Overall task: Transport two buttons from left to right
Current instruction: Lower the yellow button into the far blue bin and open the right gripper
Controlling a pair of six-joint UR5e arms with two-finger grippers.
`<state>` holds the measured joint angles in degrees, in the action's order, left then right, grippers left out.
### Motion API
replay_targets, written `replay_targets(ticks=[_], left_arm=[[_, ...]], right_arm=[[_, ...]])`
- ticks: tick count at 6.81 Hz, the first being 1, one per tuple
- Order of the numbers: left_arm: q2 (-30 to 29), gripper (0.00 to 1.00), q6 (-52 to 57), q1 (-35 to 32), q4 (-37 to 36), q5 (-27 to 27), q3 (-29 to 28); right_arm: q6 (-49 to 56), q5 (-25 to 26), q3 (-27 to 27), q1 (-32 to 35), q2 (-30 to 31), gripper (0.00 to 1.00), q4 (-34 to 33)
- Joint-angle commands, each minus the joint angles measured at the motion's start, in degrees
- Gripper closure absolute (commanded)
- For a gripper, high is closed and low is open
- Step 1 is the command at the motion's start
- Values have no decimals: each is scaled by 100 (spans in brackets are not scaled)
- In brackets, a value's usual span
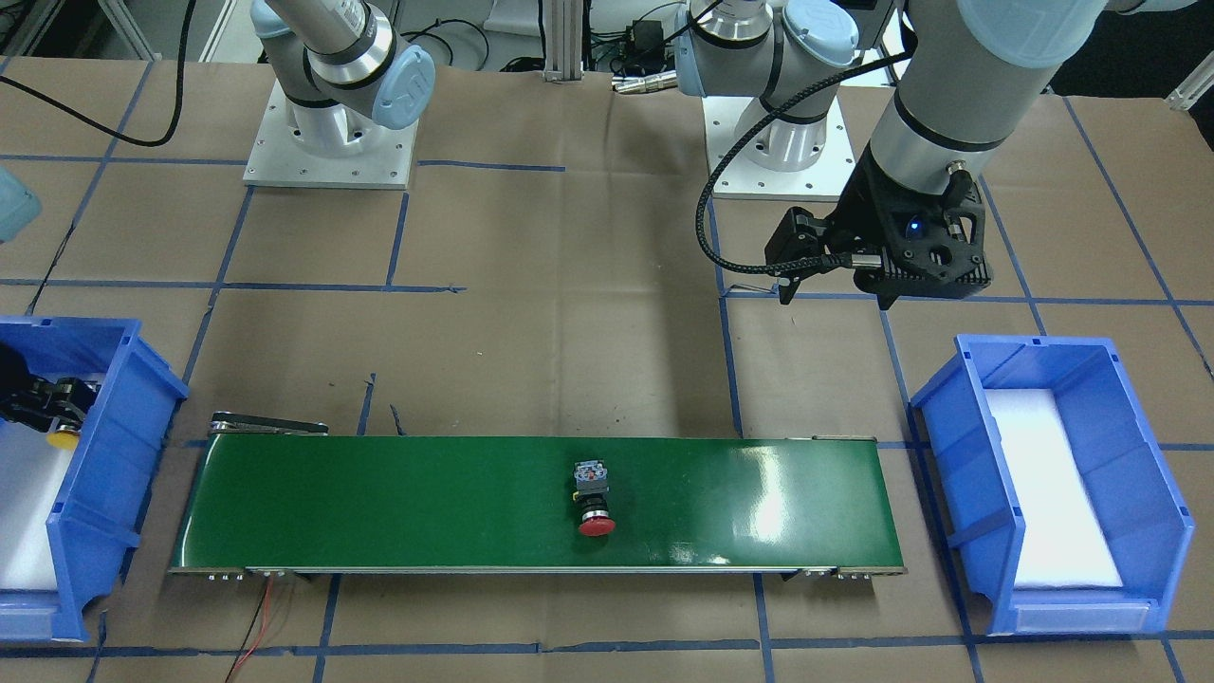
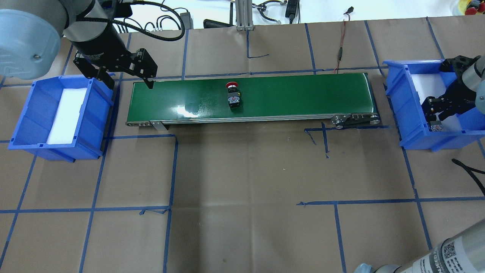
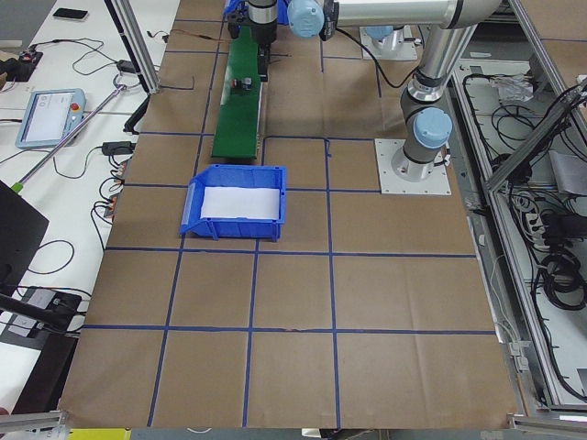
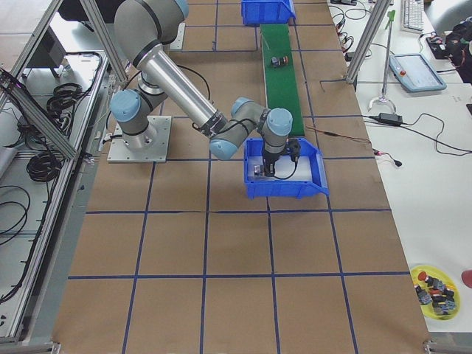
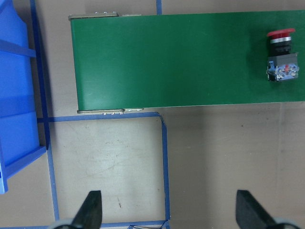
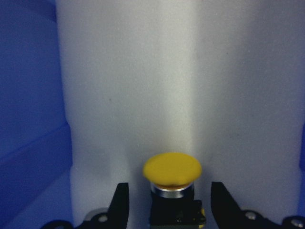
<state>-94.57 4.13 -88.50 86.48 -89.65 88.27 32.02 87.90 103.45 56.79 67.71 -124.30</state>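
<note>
The red button (image 2: 232, 94) lies on its side in the middle of the green conveyor belt (image 2: 295, 94); it also shows in the front view (image 1: 595, 503) and the left wrist view (image 5: 282, 55). The yellow button (image 6: 172, 171) sits on white foam in the right blue bin (image 2: 394, 94). My right gripper (image 6: 171, 200) is down in that bin, its fingers open on either side of the yellow button with a gap on each side. My left gripper (image 2: 130, 83) is open and empty, hovering between the left blue bin (image 2: 22, 125) and the belt's left end.
The left bin holds only white foam (image 2: 66, 113). A red and black wire (image 2: 341, 41) runs to the belt's far side. A yellow dish of spare parts (image 4: 435, 287) sits off the table's corner. Blue tape lines mark the brown table.
</note>
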Motion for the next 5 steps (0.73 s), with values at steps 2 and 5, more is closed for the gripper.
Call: replay_targets(ticks=[2, 5], left_arm=[[0, 0, -9, 0, 0, 0, -2], [-122, 0, -70, -9, 0, -9, -28]], right_arm=[[-38, 34, -236, 34, 136, 1, 11], [-421, -1, -1884, 269, 286, 0, 2313]])
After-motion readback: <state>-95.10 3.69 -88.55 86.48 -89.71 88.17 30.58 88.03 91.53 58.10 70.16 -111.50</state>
